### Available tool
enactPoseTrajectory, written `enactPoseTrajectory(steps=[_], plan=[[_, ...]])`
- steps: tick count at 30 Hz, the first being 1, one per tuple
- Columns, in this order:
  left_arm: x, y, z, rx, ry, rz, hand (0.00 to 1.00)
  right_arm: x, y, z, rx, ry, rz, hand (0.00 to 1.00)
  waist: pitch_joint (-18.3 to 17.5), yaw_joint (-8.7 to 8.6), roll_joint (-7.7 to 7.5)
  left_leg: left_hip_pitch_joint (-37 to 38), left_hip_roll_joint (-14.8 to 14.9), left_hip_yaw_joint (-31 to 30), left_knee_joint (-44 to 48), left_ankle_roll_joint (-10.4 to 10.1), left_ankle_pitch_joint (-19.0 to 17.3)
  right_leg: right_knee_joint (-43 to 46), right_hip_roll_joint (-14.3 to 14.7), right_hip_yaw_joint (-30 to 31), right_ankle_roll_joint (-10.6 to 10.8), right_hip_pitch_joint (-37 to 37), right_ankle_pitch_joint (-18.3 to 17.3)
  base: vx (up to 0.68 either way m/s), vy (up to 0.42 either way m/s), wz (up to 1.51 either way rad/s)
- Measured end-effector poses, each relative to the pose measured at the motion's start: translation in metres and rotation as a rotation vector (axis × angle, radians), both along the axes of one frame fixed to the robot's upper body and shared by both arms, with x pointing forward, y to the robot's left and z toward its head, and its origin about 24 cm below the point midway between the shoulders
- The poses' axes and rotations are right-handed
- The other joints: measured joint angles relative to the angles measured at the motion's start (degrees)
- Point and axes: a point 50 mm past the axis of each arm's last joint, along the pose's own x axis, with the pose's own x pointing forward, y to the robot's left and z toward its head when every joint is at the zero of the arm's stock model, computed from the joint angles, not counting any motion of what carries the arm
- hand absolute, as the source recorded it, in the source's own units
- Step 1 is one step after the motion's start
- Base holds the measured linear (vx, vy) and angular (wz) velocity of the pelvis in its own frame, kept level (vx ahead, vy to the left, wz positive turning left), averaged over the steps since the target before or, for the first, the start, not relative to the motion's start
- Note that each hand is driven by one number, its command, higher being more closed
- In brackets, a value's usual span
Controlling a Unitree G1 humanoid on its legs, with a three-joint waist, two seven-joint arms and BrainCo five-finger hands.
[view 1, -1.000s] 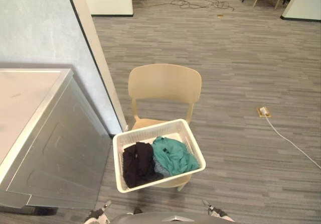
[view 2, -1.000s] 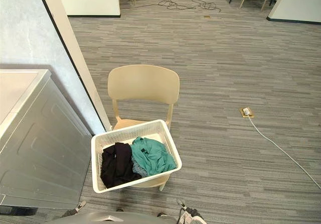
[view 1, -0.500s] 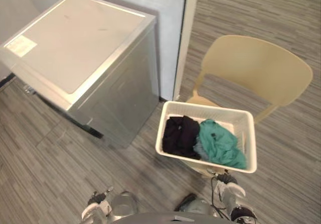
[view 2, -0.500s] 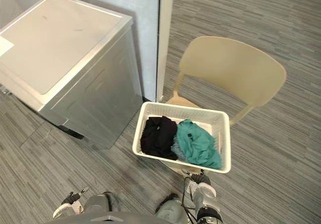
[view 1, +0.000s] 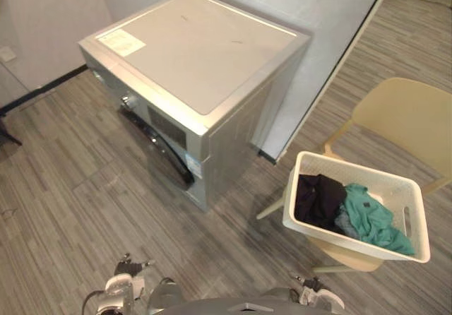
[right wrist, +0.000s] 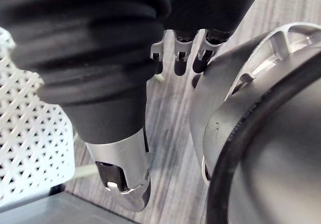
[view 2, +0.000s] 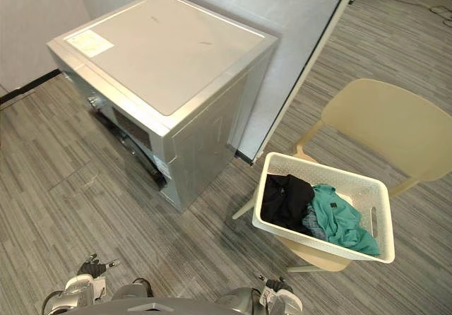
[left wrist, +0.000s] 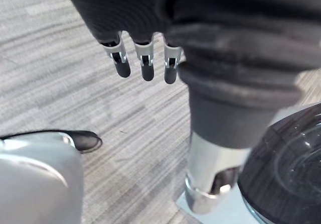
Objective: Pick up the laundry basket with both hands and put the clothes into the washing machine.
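Left hand [left wrist: 145, 63] and right hand [right wrist: 179, 58] hung slack-fingered, empty, above grey striped floor [left wrist: 60, 83]. The right wrist view caught laundry basket [right wrist: 25, 133] mesh near its fingers; eye views, the washing machine [view 1: 198, 68].

light: bright, even | shadows: soft, under chair [view 1: 409, 117] | sheen: faint on washer [view 1: 201, 54] top

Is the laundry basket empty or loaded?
Loaded: a black garment and a teal garment lie inside the white laundry basket, which sits on the beige chair.
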Motion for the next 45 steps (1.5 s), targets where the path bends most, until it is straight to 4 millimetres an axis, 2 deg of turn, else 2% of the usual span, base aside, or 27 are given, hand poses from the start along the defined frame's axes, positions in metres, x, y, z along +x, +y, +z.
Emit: enactPoseTrajectory(steps=[1,2,4,5,6,7,8,10,13,14,17,19,22,24,25,27,30,31,32,33,35,37,39,42,43,44,45], plan=[[-0.006,0.006,-0.001,0.018,0.030,-0.005,0.00,0.004,0.011,-0.002,0.033,-0.010,0.019,0.00,0.01,0.46,-0.56,0.54,0.94,-0.73,-1.21,-0.21,0.92,3.77,7.65,6.85,0.43,-1.14,-12.98,-0.03,-0.024,0.15],[-0.012,0.006,-0.003,0.014,0.051,0.005,0.00,0.005,0.016,-0.002,0.041,-0.014,0.030,0.00,-0.15,0.63,-0.98,0.73,0.86,-0.80,-1.47,-0.19,1.17,3.93,9.82,8.97,0.70,-1.03,-16.47,-0.04,-0.035,0.05],[-0.022,0.000,-0.008,-0.018,0.076,0.048,0.00,0.011,0.025,-0.001,0.054,-0.050,0.053,0.00,-0.26,0.57,-2.38,0.62,0.15,-0.70,-0.43,-0.27,1.17,3.35,10.87,13.70,4.87,-0.15,-19.56,-0.05,-0.063,-0.01],[-0.022,-0.011,-0.010,-0.057,0.072,0.070,0.00,0.013,0.027,0.001,0.063,-0.075,0.076,0.00,0.65,0.43,-1.43,1.52,0.23,-1.37,-1.44,0.32,1.92,7.29,10.97,14.68,4.82,-1.62,-20.46,-0.10,-0.143,0.23],[-0.020,-0.015,-0.010,-0.064,0.078,0.063,0.00,0.018,0.029,0.005,0.074,-0.111,0.089,0.00,0.89,0.12,-0.05,1.68,1.60,-1.87,-2.64,0.43,2.96,9.20,13.43,18.47,6.03,-3.11,-24.33,-0.10,-0.189,0.29],[-0.019,-0.013,-0.010,-0.054,0.080,0.056,0.00,0.018,0.033,0.006,0.085,-0.132,0.096,0.00,0.77,-0.02,-0.23,1.43,1.83,-2.00,-2.87,-0.23,3.36,7.76,16.09,20.85,5.73,-2.99,-25.88,-0.12,-0.281,0.30],[-0.020,-0.010,-0.010,-0.036,0.091,0.052,0.00,0.023,0.036,0.010,0.095,-0.170,0.122,0.00,1.19,0.07,-1.74,1.28,1.30,-2.51,-3.53,0.92,4.04,5.78,17.73,23.11,7.57,-2.10,-29.92,-0.13,-0.278,0.16],[-0.018,-0.014,-0.010,-0.016,0.101,0.015,0.00,0.021,0.033,0.013,0.086,-0.190,0.108,0.00,-0.07,-0.15,-1.17,1.00,1.05,-0.28,-5.03,5.95,7.47,4.10,17.73,21.77,6.17,-1.97,-29.55,-0.09,-0.189,0.27],[-0.016,-0.018,-0.009,-0.025,0.083,0.046,0.00,0.029,0.030,0.019,0.063,-0.229,0.132,0.00,-0.26,-0.71,-0.98,1.55,-0.02,1.06,-7.08,6.09,8.59,2.47,17.75,19.28,6.31,-0.68,-28.22,0.00,-0.065,0.36],[-0.013,-0.024,-0.008,-0.045,0.062,0.064,0.00,0.033,0.033,0.021,0.064,-0.239,0.149,0.00,-0.81,-0.21,-1.21,1.87,0.13,1.62,-8.96,4.35,10.14,1.63,18.03,18.72,6.22,-0.14,-27.52,0.03,-0.013,0.29],[-0.009,-0.032,-0.008,-0.077,0.036,0.099,0.00,0.042,0.039,0.026,0.066,-0.277,0.186,0.00,-1.27,0.29,-1.04,1.48,0.07,2.39,-8.51,3.87,10.42,-1.06,18.27,18.90,6.36,0.98,-25.53,0.03,0.071,0.03],[-0.004,-0.031,-0.005,-0.069,0.005,0.100,0.00,0.051,0.051,0.030,0.079,-0.314,0.221,0.00,-0.71,0.95,-2.29,-2.37,0.38,3.38,-0.57,2.26,8.61,-1.66,17.97,19.92,6.32,1.11,-25.15,-0.02,0.097,0.00],[0.002,-0.028,0.000,-0.076,-0.044,0.139,0.00,0.052,0.061,0.031,0.093,-0.323,0.261,0.00,-0.22,1.69,-2.41,-9.89,2.20,3.42,16.04,3.21,5.96,-0.73,17.27,19.06,6.47,2.15,-26.13,-0.10,0.091,0.21],[0.001,-0.028,-0.001,-0.084,-0.047,0.166,0.00,0.050,0.060,0.030,0.090,-0.317,0.254,0.00,-0.06,1.86,-2.34,-10.20,2.66,3.51,16.55,4.72,4.88,0.58,16.19,18.81,6.33,2.44,-27.34,-0.11,0.168,0.25],[-0.002,-0.026,-0.001,-0.085,-0.046,0.195,0.00,0.044,0.056,0.028,0.087,-0.301,0.236,0.00,-0.23,2.07,-2.34,-10.13,3.24,4.23,15.09,6.61,1.38,1.24,15.79,18.27,6.29,1.61,-27.34,-0.11,0.232,0.15],[-0.001,-0.022,0.000,-0.080,-0.057,0.214,0.00,0.035,0.048,0.025,0.075,-0.277,0.200,0.00,-0.22,1.86,-2.39,-12.88,7.00,4.24,19.77,6.94,-1.90,2.50,15.42,18.61,6.92,-0.09,-26.98,-0.07,0.184,-0.01],[-0.001,-0.015,0.002,-0.050,-0.051,0.222,0.00,0.019,0.036,0.021,0.047,-0.236,0.133,0.00,-0.67,1.44,-3.06,-12.95,10.77,1.49,19.35,5.61,-1.63,4.88,13.38,20.37,10.39,-1.12,-28.05,0.02,0.269,-0.02],[-0.002,-0.014,0.000,-0.040,-0.032,0.199,0.00,0.007,0.030,0.015,0.048,-0.195,0.069,0.00,-0.54,0.64,-3.48,-12.29,8.27,1.47,19.03,-2.47,-3.75,6.29,11.11,22.40,13.00,-1.04,-29.33,0.09,0.361,0.45],[-0.002,-0.001,0.002,0.007,-0.017,0.164,0.00,-0.008,0.037,0.005,0.089,-0.131,0.020,0.00,-1.55,-0.45,-6.07,-12.39,4.56,0.72,18.89,-1.30,-4.09,4.48,9.89,24.23,13.15,0.28,-29.38,0.14,0.336,0.71],[-0.003,0.004,0.002,0.023,-0.005,0.149,0.00,-0.015,0.040,0.002,0.103,-0.111,0.003,0.00,-1.89,-1.01,-6.54,-13.27,3.33,-0.25,19.41,-1.20,-3.90,2.87,9.89,24.40,13.14,1.40,-28.76,0.19,0.284,0.85],[-0.003,0.010,0.002,0.042,0.016,0.140,0.00,-0.023,0.043,-0.003,0.128,-0.084,-0.044,0.00,-2.02,-1.00,-6.23,-15.45,0.93,-1.62,21.45,0.20,-5.14,-2.66,8.75,23.10,15.01,4.27,-23.26,0.19,0.311,0.53],[-0.008,0.010,-0.001,0.044,0.046,0.127,0.00,-0.017,0.042,-0.003,0.134,-0.090,-0.052,0.00,-2.10,-0.75,-5.11,-15.19,-0.26,-1.41,20.36,1.27,-5.20,-4.18,8.13,23.31,14.91,4.44,-17.73,0.11,0.334,0.14],[-0.008,0.002,-0.002,0.049,0.064,0.050,0.00,-0.007,0.038,0.000,0.118,-0.114,-0.038,0.00,-2.52,-0.46,-3.71,-13.42,-2.30,-0.54,16.69,3.35,-3.88,-1.32,6.41,23.83,13.57,2.15,-11.41,0.04,0.250,0.09],[-0.019,-0.003,-0.006,0.052,0.101,0.011,0.00,0.008,0.032,0.007,0.082,-0.149,0.018,0.00,-3.17,-0.57,-0.88,-7.81,-3.72,2.33,8.98,5.69,-1.08,2.84,5.01,23.49,3.62,-1.72,-1.55,0.05,0.195,-0.22],[-0.024,-0.004,-0.007,0.055,0.113,0.003,0.00,0.012,0.033,0.008,0.081,-0.157,0.043,0.00,-3.08,-0.64,0.07,-6.15,-3.43,3.11,6.95,6.22,-0.35,4.89,5.26,23.08,3.63,-2.51,-2.64,0.07,0.153,-0.37],[-0.026,0.001,-0.007,0.071,0.120,-0.001,0.00,0.016,0.038,0.009,0.087,-0.166,0.065,0.00,-2.80,-0.73,0.22,-4.75,-3.43,3.28,5.22,6.28,0.42,8.68,6.74,22.74,4.58,-3.57,-7.23,0.06,0.060,-0.24],[-0.026,0.006,-0.006,0.087,0.126,-0.006,0.00,0.019,0.046,0.010,0.100,-0.172,0.094,0.00,-2.66,-1.18,-0.44,-2.97,-3.40,3.23,2.61,6.36,1.56,12.63,10.67,21.77,3.69,-4.29,-14.66,0.03,-0.055,-0.17]])
